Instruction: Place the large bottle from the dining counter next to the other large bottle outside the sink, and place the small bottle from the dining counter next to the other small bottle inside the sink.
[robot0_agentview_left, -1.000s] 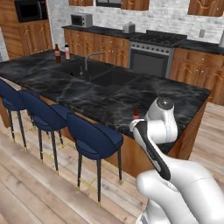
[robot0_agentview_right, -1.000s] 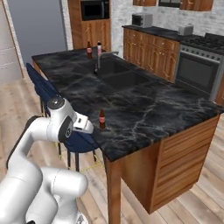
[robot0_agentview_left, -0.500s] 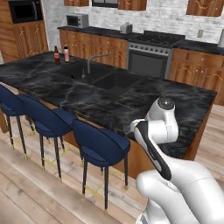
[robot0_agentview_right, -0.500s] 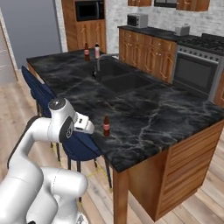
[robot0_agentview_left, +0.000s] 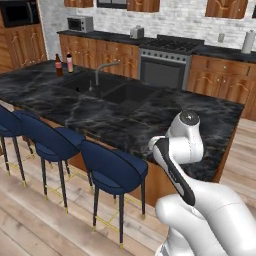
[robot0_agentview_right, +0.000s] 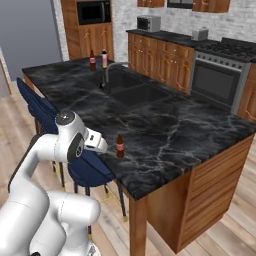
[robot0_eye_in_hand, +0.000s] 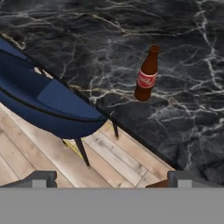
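Jaws of the gripper are standing wide apart in the hand view, with nothing between them; the hand is released and is gripping nothing. It is hanging off the near long edge of the dining counter, over the wooden floor and a blue stool.

The small bottle is standing upright on the black marble just inside that near edge, close to the counter's right-hand end. It is showing a brown body and a red label, and is sitting ahead of the gripper, clear of the fingers. In the right base view it is standing just beside the white hand, apart from it.

The sink is lying in the middle of the counter with its grey faucet curving over the basins. Beyond it, toward the far left corner of the counter, the large bottle and the other large bottle are standing upright side by side outside the basins, the pale one being nearer the faucet.
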